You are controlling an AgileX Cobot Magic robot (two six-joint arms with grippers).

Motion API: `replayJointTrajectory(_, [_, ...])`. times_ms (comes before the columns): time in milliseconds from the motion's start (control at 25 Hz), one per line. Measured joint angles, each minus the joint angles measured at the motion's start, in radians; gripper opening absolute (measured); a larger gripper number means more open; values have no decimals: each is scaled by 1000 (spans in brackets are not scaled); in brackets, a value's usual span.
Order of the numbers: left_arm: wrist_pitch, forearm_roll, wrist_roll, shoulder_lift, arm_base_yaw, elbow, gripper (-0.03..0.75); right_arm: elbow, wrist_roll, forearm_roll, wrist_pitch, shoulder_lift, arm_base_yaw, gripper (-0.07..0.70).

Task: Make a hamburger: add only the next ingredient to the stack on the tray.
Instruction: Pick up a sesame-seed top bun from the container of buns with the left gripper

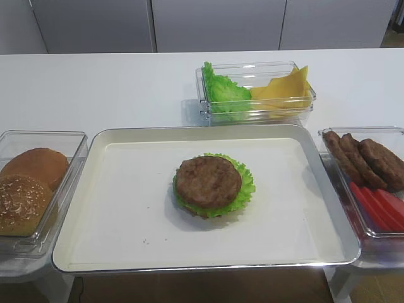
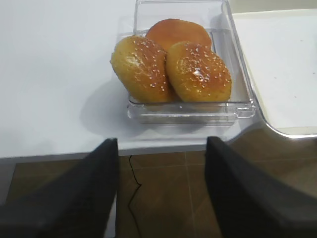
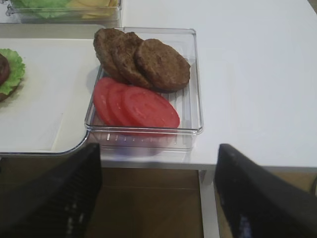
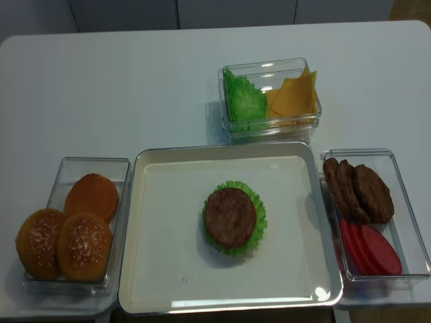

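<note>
The stack (image 1: pixel 208 184) of patty, frilly lettuce and bun base sits mid-tray (image 1: pixel 126 208), and shows again as the stack (image 4: pixel 231 217). Two sesame-seeded bun tops (image 2: pixel 141 68) (image 2: pixel 199 71) lean side by side in a clear box (image 2: pixel 188 113) left of the tray, with a smooth bun (image 2: pixel 178 30) behind them. My left gripper (image 2: pixel 161 151) hangs open and empty over the floor, just short of that box. My right gripper (image 3: pixel 158 156) is also open and empty, just short of the table edge in front of the patty box. Neither gripper appears in the overhead views.
A clear box (image 3: pixel 194 74) right of the tray holds loose patties (image 3: pixel 143 59) and tomato slices (image 3: pixel 136 105). Behind the tray stands a box of lettuce and cheese (image 1: pixel 255 95). A black cable (image 2: pixel 133 173) runs across the floor under the table's front edge.
</note>
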Motion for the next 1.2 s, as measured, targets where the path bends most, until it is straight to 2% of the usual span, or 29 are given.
replayJointTrajectory(520, [0,3,-11,0,0,-2,416,0,-4,0,0,0,0,545])
replayJointTrajectory(800, [0,10,-116,3,0,-26,497,0,-6,0,0,0,0,545])
replayJointTrajectory(920, [-7,12,-133,67,0,-26,503,0,-6,0,0,0,0,545])
replayJointTrajectory(1040, [-42,21,-153,158,0,-35,503,0,-6,0,0,0,0,545])
replayJointTrajectory(1200, [-72,110,-269,303,0,-83,503,0,-6,0,0,0,0,545])
